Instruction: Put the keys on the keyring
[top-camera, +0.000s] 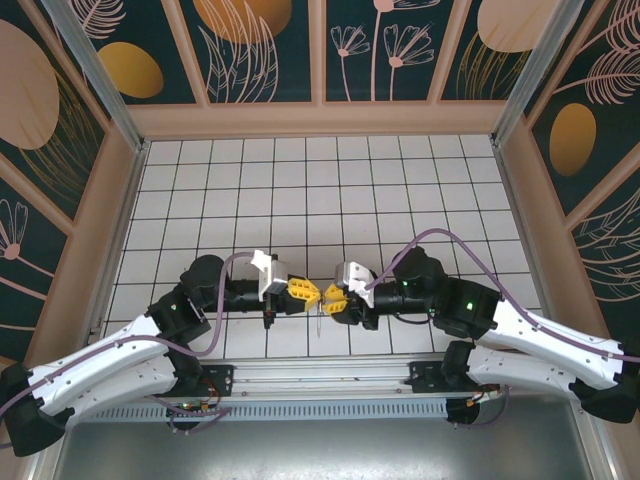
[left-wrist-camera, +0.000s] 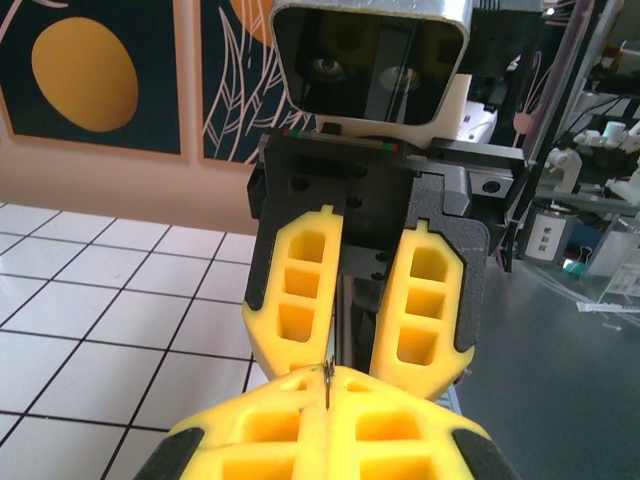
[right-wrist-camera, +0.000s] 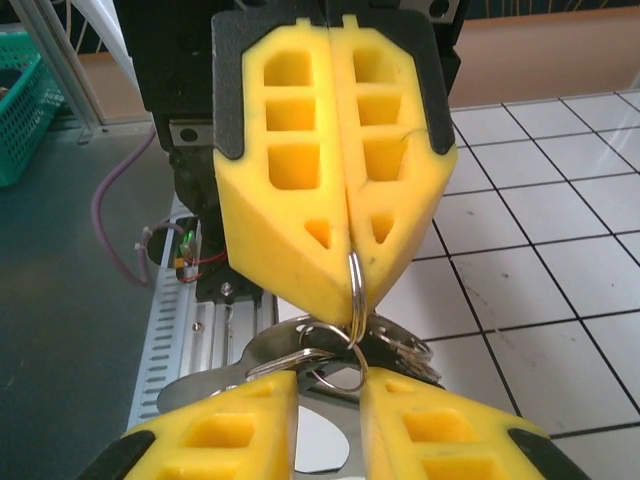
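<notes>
threading underway — left claw (right-wrist-camera: 350, 270) clamping keyring (right-wrist-camera: 353, 300), keys (right-wrist-camera: 395, 345) dangling; right claw (right-wrist-camera: 325, 400) slightly parted, seemingly gripping nothing — next needing precise key pinch.

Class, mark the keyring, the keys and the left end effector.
keyring (right-wrist-camera: 355, 300), right wrist view, exposed wire loop
keys (right-wrist-camera: 270, 346), right wrist view, silver key head
left end effector (right-wrist-camera: 349, 250), right wrist view, closed fingertip seam
</notes>
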